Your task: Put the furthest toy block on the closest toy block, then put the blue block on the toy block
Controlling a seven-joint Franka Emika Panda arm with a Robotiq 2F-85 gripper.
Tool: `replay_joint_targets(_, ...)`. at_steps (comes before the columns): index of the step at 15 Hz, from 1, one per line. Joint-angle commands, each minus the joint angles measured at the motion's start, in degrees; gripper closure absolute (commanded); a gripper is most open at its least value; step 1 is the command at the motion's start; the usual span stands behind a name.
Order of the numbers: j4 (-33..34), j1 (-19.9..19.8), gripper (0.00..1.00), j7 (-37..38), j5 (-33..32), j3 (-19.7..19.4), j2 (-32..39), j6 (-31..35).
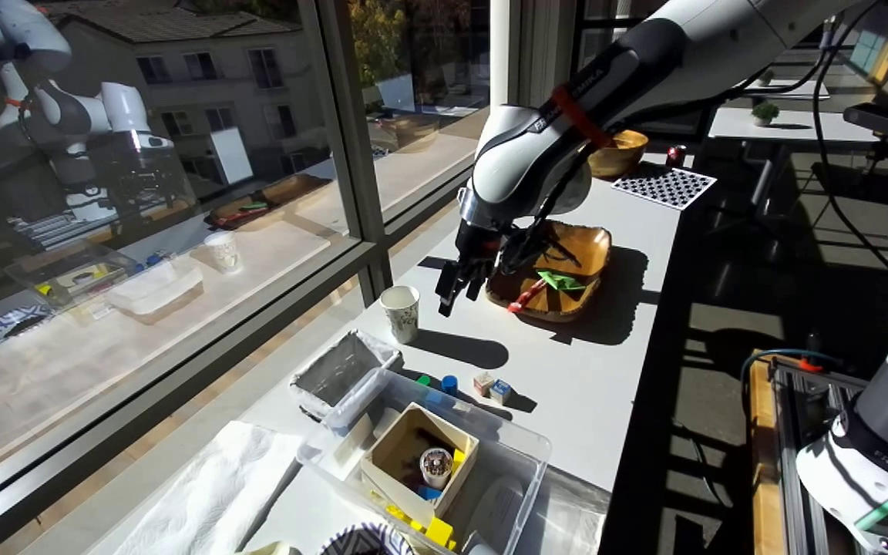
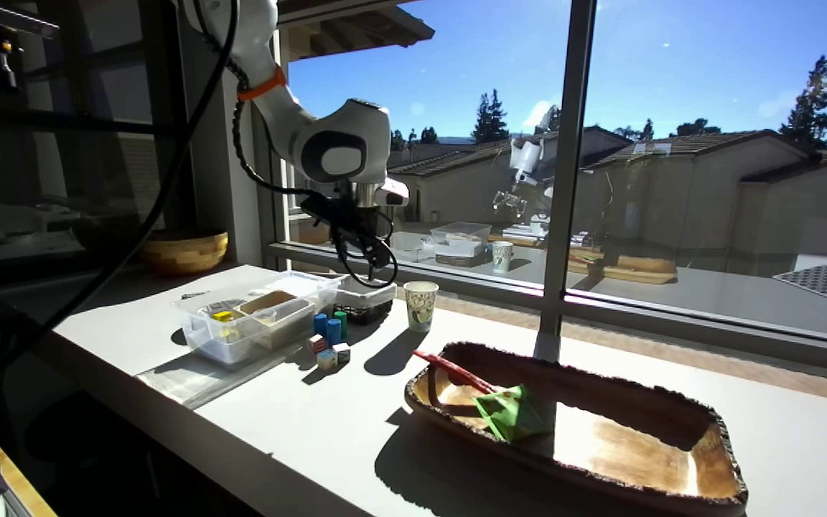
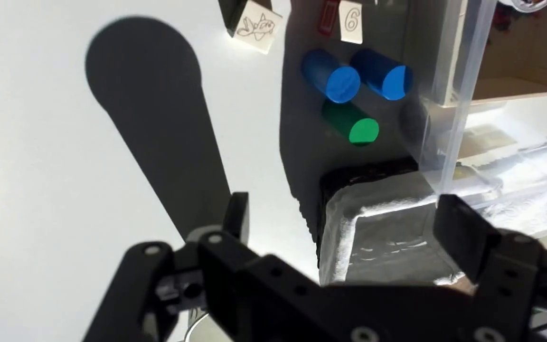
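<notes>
The bright blue, round, likely wooden block (image 3: 330,76) was the taller kind of thing in this job. A matching blue block (image 3: 380,73) stood just beside it, so I could not tell which one was meant. Either would likely be light, hard and not easy to break. The curved side looked smooth, so it might slip or turn in a bad pinch. The best hold was likely across its middle, a finger on each side. The pale, cube-shaped toy blocks (image 3: 257,26) with pictures were smaller. They would likely be light and stiff too, and easier to grab by two flat sides.

On the white table (image 3: 41,190), a clear plastic box (image 3: 465,95) stood on the right in the wrist view. The black robot hand (image 3: 342,218) hung above the table, its fingers spread wide with nothing between them. Both blue blocks stood up straight on the table, lower than the hand and well apart from it. In the wrist view they were on the far side of the green round block (image 3: 352,122), ahead of the gap between the fingers. The toy block with a 6 (image 3: 351,22) sat just past them, and the one with a fish was over to the left. In an exterior view three toy blocks (image 2: 326,360) showed close together, on the near side of the blue ones.
</notes>
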Motion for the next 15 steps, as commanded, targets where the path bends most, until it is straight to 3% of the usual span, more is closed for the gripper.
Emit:
replay_joint_targets(1, 2.32, -0.51, 0.0, 1.18, -2.69, 0.22, 4.14, -3.33)
replay_joint_targets(7, 0.59, 0.17, 0.0, 2.17, -7.0, 0.45, 7.15, 1.12)
replay_joint_targets(13, -3.25, 3.5, 0.0, 12.09, -12.67, -0.91, 11.21, 19.01)
replay_joint_targets(15, -4.69, 4.98, 0.0, 15.8, -14.02, -1.6, 11.72, 21.19)
